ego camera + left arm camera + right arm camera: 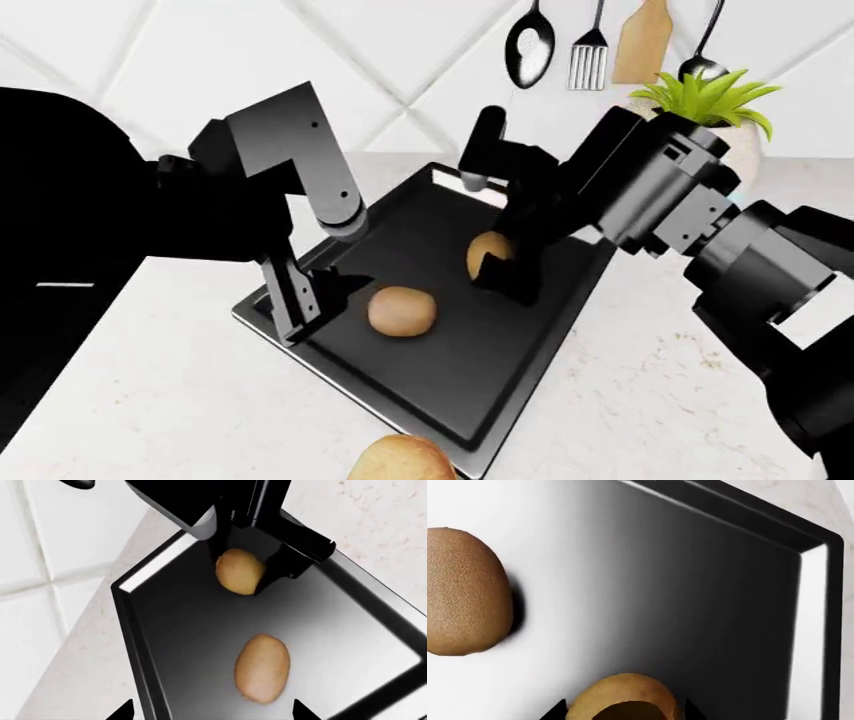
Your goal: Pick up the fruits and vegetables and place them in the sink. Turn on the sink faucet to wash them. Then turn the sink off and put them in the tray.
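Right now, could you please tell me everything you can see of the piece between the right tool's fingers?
The potato-like piece is a smooth, orange-tan oval, matte and unblemished. It sits between the fingers of the right tool, low over the black tray, near its far end. Whether it touches the floor cannot be told. The kiwi lies apart from it.

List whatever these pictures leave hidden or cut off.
- Sink and faucet: in no view.
- Right gripper: whether its fingers press the potato-like piece or merely flank it cannot be told; the fingers cover its sides in head and left wrist views.
- Rounded tan thing: cut by the head view's bottom edge.
- Left gripper fingertips: barely in the left wrist view; the kiwi lies free.
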Motion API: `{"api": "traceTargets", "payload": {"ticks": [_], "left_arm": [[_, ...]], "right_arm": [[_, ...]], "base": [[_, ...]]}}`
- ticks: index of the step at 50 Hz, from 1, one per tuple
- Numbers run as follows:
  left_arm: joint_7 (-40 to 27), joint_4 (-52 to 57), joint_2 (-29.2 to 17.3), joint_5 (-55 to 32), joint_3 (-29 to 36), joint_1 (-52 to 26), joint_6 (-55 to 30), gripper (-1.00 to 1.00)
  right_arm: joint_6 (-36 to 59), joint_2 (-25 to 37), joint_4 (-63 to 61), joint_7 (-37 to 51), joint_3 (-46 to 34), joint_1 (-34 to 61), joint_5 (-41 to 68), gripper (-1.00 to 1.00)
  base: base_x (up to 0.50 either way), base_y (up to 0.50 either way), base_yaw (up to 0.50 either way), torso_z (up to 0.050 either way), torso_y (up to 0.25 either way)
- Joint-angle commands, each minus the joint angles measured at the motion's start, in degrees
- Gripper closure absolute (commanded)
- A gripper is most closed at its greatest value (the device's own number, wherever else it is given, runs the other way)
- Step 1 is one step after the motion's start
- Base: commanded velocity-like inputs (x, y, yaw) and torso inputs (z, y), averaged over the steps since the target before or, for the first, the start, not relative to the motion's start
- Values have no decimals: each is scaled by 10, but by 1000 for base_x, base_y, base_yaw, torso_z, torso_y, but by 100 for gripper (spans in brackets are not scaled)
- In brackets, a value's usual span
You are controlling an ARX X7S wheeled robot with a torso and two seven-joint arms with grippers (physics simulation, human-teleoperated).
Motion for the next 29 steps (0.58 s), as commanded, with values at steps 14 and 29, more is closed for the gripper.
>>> {"api": "traceTargets", "payload": {"ticks": [14,29], "left_arm": [[-9,3,-6,-10,-6,-1,2,-100],[-33,19,-30,-26,-34,-1,6,-100]], "right_arm": [[89,100,-191,37,25,25,33,-100],[139,210,-379,125,110,0,98,-100]], "base": [[0,0,0,0,0],[0,0,0,0,0]]}}
